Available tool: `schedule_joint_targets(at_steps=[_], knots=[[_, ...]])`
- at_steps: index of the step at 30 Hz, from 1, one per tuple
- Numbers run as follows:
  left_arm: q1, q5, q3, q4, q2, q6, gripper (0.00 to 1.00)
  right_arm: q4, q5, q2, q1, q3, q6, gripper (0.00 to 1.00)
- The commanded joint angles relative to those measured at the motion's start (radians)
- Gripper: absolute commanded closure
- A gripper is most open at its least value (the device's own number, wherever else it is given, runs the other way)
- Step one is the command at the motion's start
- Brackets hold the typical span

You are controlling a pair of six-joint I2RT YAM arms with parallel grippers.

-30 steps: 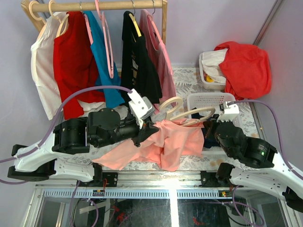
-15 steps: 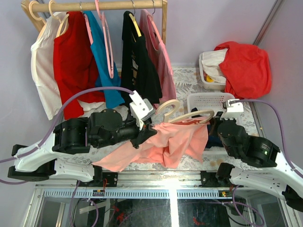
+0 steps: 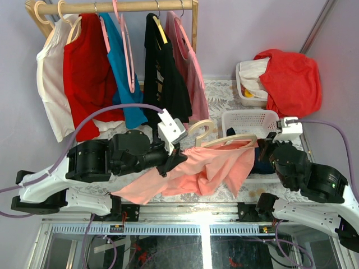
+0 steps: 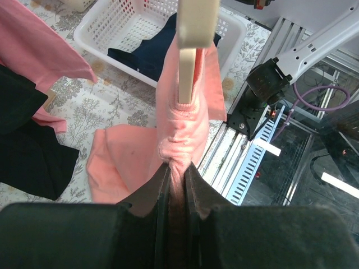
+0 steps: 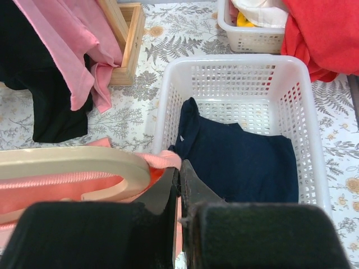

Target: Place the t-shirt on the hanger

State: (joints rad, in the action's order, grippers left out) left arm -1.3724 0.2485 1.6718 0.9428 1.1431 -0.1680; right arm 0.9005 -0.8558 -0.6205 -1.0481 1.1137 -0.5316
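Note:
The salmon t-shirt [image 3: 207, 168] hangs stretched between my two grippers above the table's front. The cream hanger [image 3: 227, 140] lies along its top edge, with the hook [image 3: 201, 128] pointing left and back. My left gripper [image 3: 178, 154] is shut on the shirt's bunched left end [image 4: 178, 140], where the hanger's arm [image 4: 196, 33] pokes into the cloth. My right gripper [image 3: 259, 147] is shut on the shirt's right edge [image 5: 162, 159], beside the hanger's rounded end [image 5: 84, 168].
A white basket [image 3: 247, 119] holding a dark navy garment [image 5: 241, 162] sits just behind the right gripper. A second tub [image 3: 247, 92] with red cloth [image 3: 291, 78] is behind it. A wooden rail [image 3: 118, 7] with hung clothes stands at back left.
My right gripper has moved right, pulling the shirt out wider along the hanger. My left gripper shifted slightly right, still holding the shirt.

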Motion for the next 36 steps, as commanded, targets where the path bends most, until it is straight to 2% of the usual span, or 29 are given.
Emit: schedule_joint_targets(at_steps=[1, 15, 28, 36], knots=[[0.008, 0.044, 0.046, 0.015, 0.007, -0.004, 1.0, 0.053, -0.075, -0.002, 0.004, 0.078, 0.047, 1.0], [0.008, 0.062, 0.118, 0.054, 0.072, 0.007, 1.0, 0.13, -0.03, -0.085, 0.005, 0.219, 0.136, 1.0], [0.008, 0.13, 0.259, 0.158, 0.168, 0.001, 1.0, -0.021, 0.046, -0.272, 0.005, 0.393, 0.277, 1.0], [0.007, 0.172, 0.272, 0.167, 0.169, 0.002, 1.0, -0.124, 0.196, -0.393, 0.005, 0.463, 0.31, 1.0]])
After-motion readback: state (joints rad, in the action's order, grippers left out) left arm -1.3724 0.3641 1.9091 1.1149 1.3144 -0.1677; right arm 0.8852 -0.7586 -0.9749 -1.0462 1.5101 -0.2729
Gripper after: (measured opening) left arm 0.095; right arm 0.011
